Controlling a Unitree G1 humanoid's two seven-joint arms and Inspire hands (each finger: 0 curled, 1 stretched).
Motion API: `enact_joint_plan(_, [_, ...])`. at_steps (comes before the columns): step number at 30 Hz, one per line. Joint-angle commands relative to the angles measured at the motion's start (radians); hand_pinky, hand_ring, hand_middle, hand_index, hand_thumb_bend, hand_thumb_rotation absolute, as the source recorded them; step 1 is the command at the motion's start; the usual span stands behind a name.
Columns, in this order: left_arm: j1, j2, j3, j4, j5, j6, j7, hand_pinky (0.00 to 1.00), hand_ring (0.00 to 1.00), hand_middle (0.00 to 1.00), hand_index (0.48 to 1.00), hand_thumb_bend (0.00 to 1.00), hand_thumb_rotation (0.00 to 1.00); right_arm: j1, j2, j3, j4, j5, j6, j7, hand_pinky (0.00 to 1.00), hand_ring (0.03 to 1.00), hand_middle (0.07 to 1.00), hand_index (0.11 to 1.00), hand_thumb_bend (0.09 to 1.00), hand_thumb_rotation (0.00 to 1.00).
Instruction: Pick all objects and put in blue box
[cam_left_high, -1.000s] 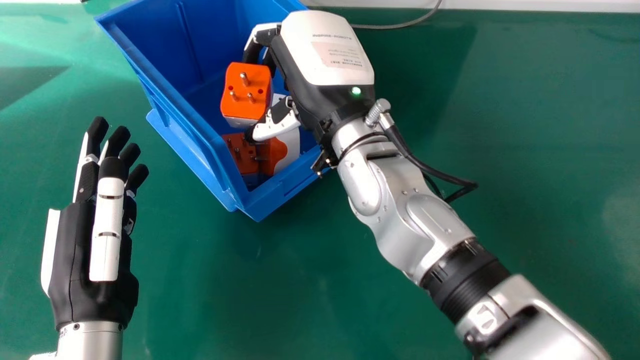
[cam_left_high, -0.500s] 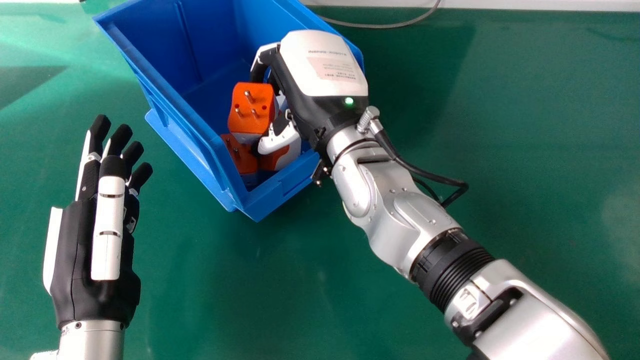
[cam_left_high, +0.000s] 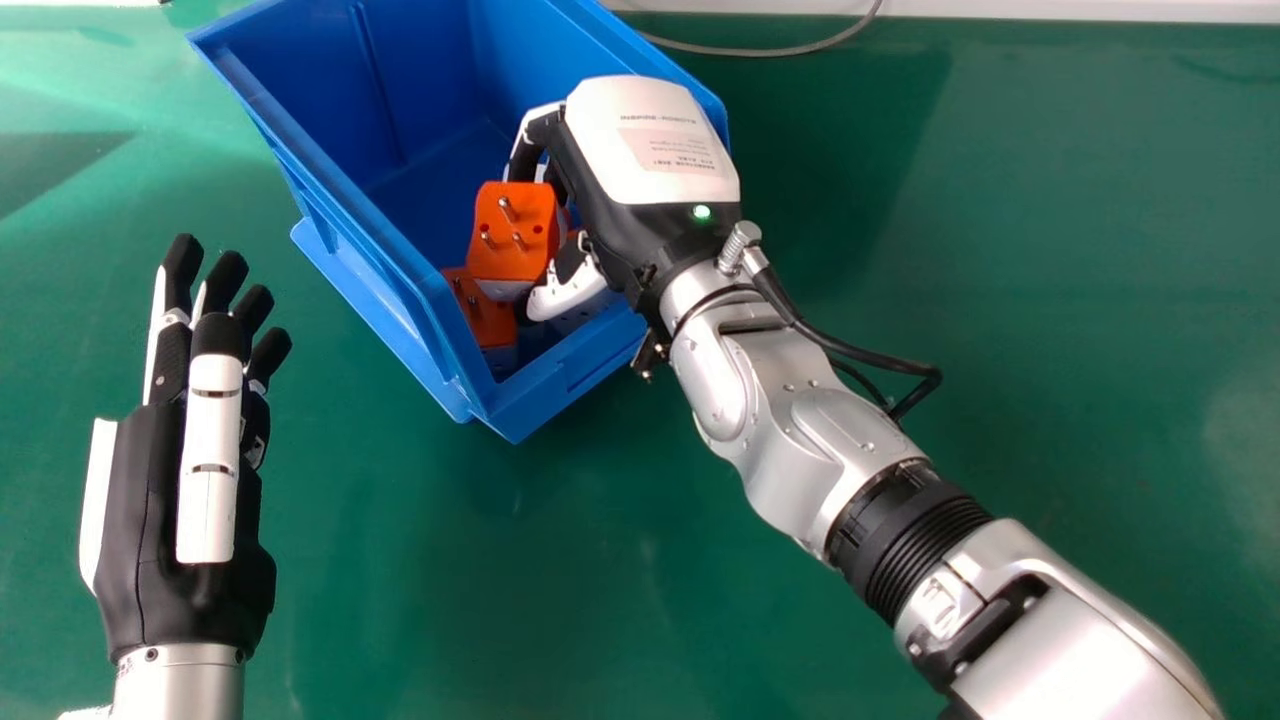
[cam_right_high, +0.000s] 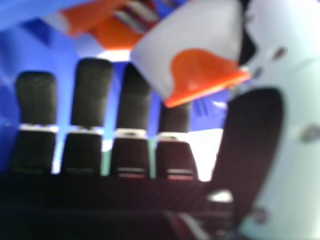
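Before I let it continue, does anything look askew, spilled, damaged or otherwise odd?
Nothing stands out: I see no spill or damage. The orange and white adapter in the right hand is tilted inside the blue box, close to another adapter. That looks ordinary for placing one item among others.

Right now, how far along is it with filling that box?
At least one orange plug adapter already lies in the blue plastic box. The right hand holds an orange-and-white adapter inside. Letting go looks left; whether more items remain, I can't tell.
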Motion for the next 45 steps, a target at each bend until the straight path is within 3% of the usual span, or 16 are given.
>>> enact_joint_plan(1, [0.009,-0.001,0.002,-0.029,0.001,-0.002,0.006,0.95,0.96,0.97,0.982,0.45,0.83,-0.043,-0.002,0.004,-0.006,0.004,0.001,0.004,0.3,0.391,0.521,0.522,0.507,0.0])
enact_joint_plan(5, [0.011,-0.003,0.001,-0.034,-0.005,0.003,0.008,0.95,0.96,0.97,0.979,0.45,0.83,-0.043,-0.007,0.012,-0.005,-0.002,-0.007,-0.009,0.31,0.392,0.525,0.518,0.507,0.0])
enact_joint_plan(10, [0.01,0.0,0.001,-0.031,0.001,-0.003,0.009,0.95,0.96,0.97,0.979,0.43,0.84,-0.051,-0.011,0.051,-0.004,-0.044,0.022,-0.031,0.31,0.388,0.511,0.523,0.508,0.0])
enact_joint_plan(13, [0.008,0.004,0.001,-0.029,-0.004,-0.002,0.004,0.95,0.96,0.97,0.979,0.42,0.84,-0.059,-0.013,0.072,0.004,-0.057,0.029,-0.03,0.3,0.38,0.487,0.533,0.508,0.0])
enact_joint_plan(15, [0.006,0.005,0.001,-0.023,-0.004,-0.007,0.001,0.95,0.96,0.97,0.983,0.42,0.84,-0.058,-0.01,0.067,-0.002,-0.047,0.03,-0.017,0.31,0.398,0.51,0.604,0.6,0.14])
enact_joint_plan(16, [0.005,0.004,0.002,-0.02,-0.003,-0.009,0.002,0.95,0.96,0.97,0.983,0.42,0.84,-0.058,-0.008,0.066,-0.009,-0.044,0.039,-0.004,0.31,0.398,0.51,0.604,0.6,0.14])
enact_joint_plan(20, [0.001,0.0,0.003,-0.02,0.0,-0.007,0.01,0.95,0.96,0.97,0.984,0.42,0.84,-0.056,-0.014,0.08,-0.041,-0.059,0.068,0.028,0.39,0.511,0.617,0.696,0.684,0.24])
enact_joint_plan(21, [0.0,0.0,0.003,-0.019,-0.002,-0.007,0.008,0.95,0.96,0.97,0.983,0.43,0.84,-0.053,-0.018,0.083,-0.05,-0.062,0.071,0.03,0.45,0.589,0.687,0.747,0.722,0.29])
enact_joint_plan(23, [-0.002,0.0,0.002,-0.018,-0.004,-0.008,0.006,0.95,0.96,0.97,0.983,0.43,0.84,-0.05,-0.024,0.091,-0.065,-0.068,0.078,0.035,0.45,0.589,0.687,0.747,0.722,0.29])
enact_joint_plan(25, [-0.003,0.001,0.001,-0.018,0.002,-0.007,0.009,0.94,0.96,0.97,0.98,0.43,0.83,-0.046,-0.029,0.097,-0.078,-0.068,0.079,0.034,0.59,0.731,0.8,0.837,0.786,0.37])
enact_joint_plan(32, [-0.013,-0.004,0.003,-0.014,-0.001,-0.005,0.016,0.94,0.95,0.97,0.976,0.43,0.83,-0.043,-0.038,0.108,-0.103,-0.064,0.085,0.031,0.77,0.89,0.918,0.934,0.869,0.47])
enact_joint_plan(38, [-0.022,-0.008,0.003,-0.013,-0.01,0.004,0.023,0.94,0.95,0.96,0.973,0.42,0.83,-0.024,-0.054,0.103,-0.162,-0.06,0.085,0.041,0.84,0.944,0.959,0.966,0.897,0.51])
enact_joint_plan(41, [-0.025,-0.007,0.001,-0.01,0.001,-0.001,0.026,0.93,0.94,0.96,0.969,0.42,0.82,0.007,-0.083,0.106,-0.24,-0.066,0.069,0.042,0.86,0.964,0.974,0.979,0.891,0.51])
enact_joint_plan(45, [-0.03,-0.008,0.0,-0.006,0.01,-0.006,0.032,0.93,0.94,0.95,0.963,0.42,0.81,0.07,-0.139,0.114,-0.392,-0.087,0.065,0.076,0.88,0.98,0.99,0.981,0.812,0.39])
